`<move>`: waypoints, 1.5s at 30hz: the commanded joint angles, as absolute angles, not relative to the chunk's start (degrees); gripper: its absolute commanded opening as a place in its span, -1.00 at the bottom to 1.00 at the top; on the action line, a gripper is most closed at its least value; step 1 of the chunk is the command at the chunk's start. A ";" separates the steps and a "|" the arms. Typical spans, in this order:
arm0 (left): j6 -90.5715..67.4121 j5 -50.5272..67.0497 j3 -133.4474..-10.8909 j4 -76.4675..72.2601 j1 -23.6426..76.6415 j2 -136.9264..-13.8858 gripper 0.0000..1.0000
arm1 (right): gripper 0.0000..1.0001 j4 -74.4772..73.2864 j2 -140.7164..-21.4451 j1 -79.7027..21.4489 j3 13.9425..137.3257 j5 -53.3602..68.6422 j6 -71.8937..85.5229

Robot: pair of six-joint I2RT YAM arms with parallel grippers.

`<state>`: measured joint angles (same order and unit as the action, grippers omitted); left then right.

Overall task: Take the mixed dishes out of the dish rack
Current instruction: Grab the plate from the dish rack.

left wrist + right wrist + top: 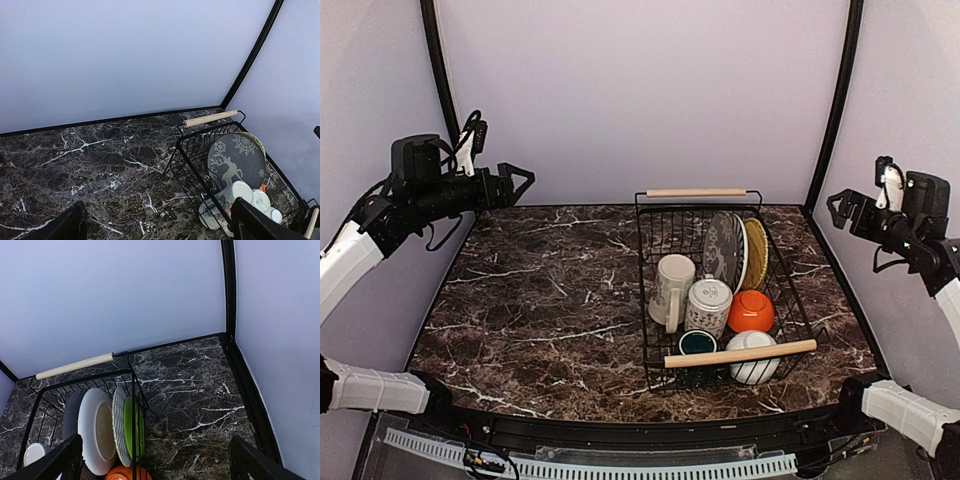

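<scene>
My left jaws are spread wide and hold nothing, raised high over the worktop's (520, 300) far left edge. My right jaws stand just as wide and empty, raised off the right edge, well apart from anything.

The dish rack (643, 300) sits on the right half of the worktop, nearer my right arm, and it is full. A grey patterned plate (723, 248) and a lime-green plate (757, 252) stand on edge at the far end, with white plates between them. In front of them are a cream mug (672, 285), a patterned white mug (708, 305) and an orange bowl (751, 311). At the near end, a small dark green cup (697, 342) and a white bowl (757, 372) lie partly under the near wooden handle (740, 353).

I judge three risks:
- Pulling one plate could drag or topple the one beside it, because they stand so close.
- The handle could catch the cup or the white bowl on a straight lift.
- The wire rack looks light and might slide or rise with a snagged dish.

The worktop is dark brown marble with white veins, and it looks smooth, so a dish set down carelessly could skid. Pale lilac walls close it in, with black poles (835, 100) at the corners.
</scene>
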<state>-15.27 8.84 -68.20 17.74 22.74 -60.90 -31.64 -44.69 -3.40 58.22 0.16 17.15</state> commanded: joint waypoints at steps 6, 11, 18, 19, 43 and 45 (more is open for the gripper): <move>-16.90 7.83 -65.01 18.70 23.02 -57.06 0.98 | 0.97 -32.30 -45.68 -3.20 60.99 8.40 13.67; -17.57 8.38 -62.95 16.83 23.03 -55.78 0.98 | 0.97 -33.77 -52.88 -5.62 65.78 17.08 17.07; -19.71 5.11 -63.64 19.29 23.03 -56.91 0.98 | 0.97 -35.19 -61.42 -18.26 70.51 11.82 20.56; -19.94 5.19 -63.59 19.28 23.03 -57.05 0.98 | 0.97 -35.63 -62.73 -20.10 71.20 10.78 21.07; -20.23 14.39 -61.13 17.89 23.03 -60.70 0.98 | 0.35 -54.09 -92.05 -42.95 90.75 -16.70 31.43; -19.83 14.42 -60.72 17.92 23.03 -60.42 0.98 | 0.34 -55.52 -93.54 -43.59 91.74 -19.66 32.81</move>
